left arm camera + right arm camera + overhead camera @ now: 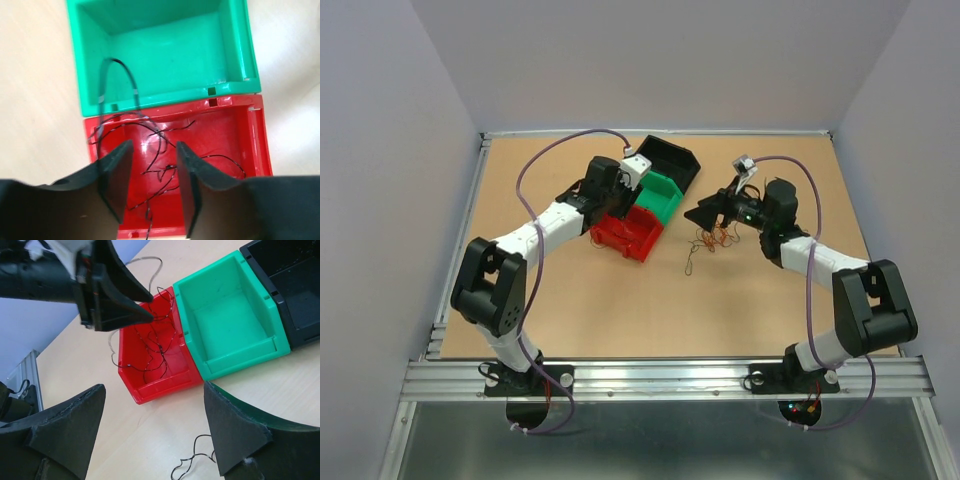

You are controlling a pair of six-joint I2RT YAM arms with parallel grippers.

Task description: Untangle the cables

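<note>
Over the red bin [225,132] at the counter's [620,310] middle, the released left tool [153,147] should rise straight, lest the dark wire [159,134] arching over the green bin [240,50] snag; right tool [154,390] gapes empty.

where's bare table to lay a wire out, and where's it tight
Bare: the table strip between its near edge and the red bin, and the far right corner. The black bin looks empty. Crowded: the red bin under the left claw, and the wire clump by the right claw.
</note>
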